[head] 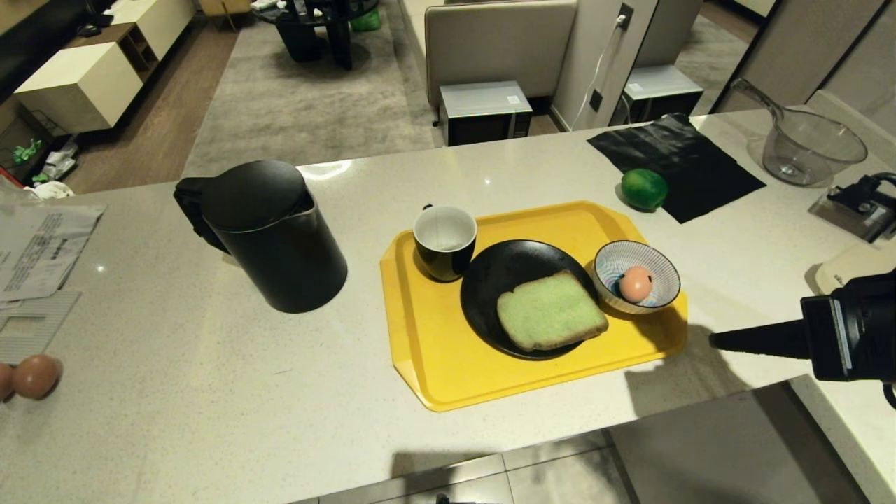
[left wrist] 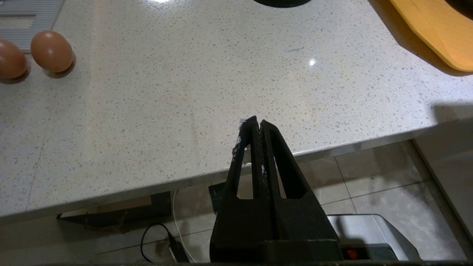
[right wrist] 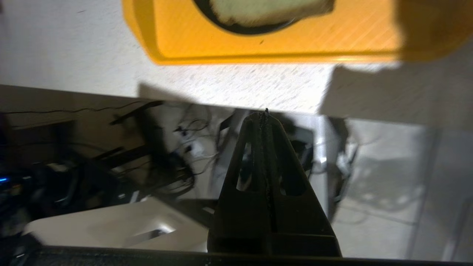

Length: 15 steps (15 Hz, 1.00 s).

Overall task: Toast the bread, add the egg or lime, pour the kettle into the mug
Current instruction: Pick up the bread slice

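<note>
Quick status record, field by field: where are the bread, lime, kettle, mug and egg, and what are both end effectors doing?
bread: on black plate, on yellow tray
mug: upright on tray, beside plate
egg: in striped bowl on tray
lime: on counter, against black cloth
kettle: on counter, left of tray, lid shut
right end effector: shut, empty, at counter's near edge, right of tray
left end effector: shut, empty, over counter's near edge
</note>
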Motion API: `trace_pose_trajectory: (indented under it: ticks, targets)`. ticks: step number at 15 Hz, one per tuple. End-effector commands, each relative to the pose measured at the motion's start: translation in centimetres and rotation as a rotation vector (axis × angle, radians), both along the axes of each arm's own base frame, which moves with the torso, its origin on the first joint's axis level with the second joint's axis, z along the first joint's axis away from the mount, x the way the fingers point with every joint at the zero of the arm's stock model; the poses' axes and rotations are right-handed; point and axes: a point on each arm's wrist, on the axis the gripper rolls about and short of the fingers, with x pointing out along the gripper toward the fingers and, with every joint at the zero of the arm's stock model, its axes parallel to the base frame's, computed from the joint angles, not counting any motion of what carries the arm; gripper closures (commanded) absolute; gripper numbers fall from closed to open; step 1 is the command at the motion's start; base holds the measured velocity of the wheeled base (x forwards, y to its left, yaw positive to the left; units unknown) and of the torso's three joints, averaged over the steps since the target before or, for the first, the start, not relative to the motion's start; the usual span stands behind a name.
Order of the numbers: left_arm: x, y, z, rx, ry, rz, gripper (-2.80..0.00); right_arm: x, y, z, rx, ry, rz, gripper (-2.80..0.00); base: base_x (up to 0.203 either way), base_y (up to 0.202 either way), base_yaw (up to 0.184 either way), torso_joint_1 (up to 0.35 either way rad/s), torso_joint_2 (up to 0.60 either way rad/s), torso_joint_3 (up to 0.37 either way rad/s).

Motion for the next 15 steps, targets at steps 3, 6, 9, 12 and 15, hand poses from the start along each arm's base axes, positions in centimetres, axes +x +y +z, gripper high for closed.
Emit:
trace_pose_trajectory:
  ticks: [3, 6, 9, 12, 15]
  targets:
    - [0.0, 0.0, 0.0, 0.0, 0.0, 0.001, 0.0, 0.2, 0.3, -2.8, 0.133, 0.121, -0.014, 0.0, 0.0, 0.0, 0.0, 0.0, 0.0, 0.0]
    - [0.0, 0.0, 0.0, 0.0, -0.001, 0.001, 0.0, 0.6, 0.4, -4.9, 0.216, 0.071, -0.058, 0.0, 0.0, 0.0, 0.0, 0.0, 0.0, 0.0]
    - [0.0, 0.0, 0.0, 0.0, -0.001, 0.001, 0.0, 0.1, 0.1, -4.4, 0.252, 0.046, -0.119, 0.0, 0.0, 0.0, 0.0, 0.0, 0.0, 0.0]
    - [0.0, 0.0, 0.0, 0.0, -0.001, 0.001, 0.0, -0.4, -0.1, -3.4, 0.273, 0.005, -0.18, 0.0, 0.0, 0.0, 0.0, 0.0, 0.0, 0.0]
    - [0.0, 0.0, 0.0, 0.0, -0.001, 0.001, 0.0, -0.5, -0.2, -2.5, 0.292, -0.024, -0.189, 0.0, 0.0, 0.0, 0.0, 0.0, 0.0, 0.0]
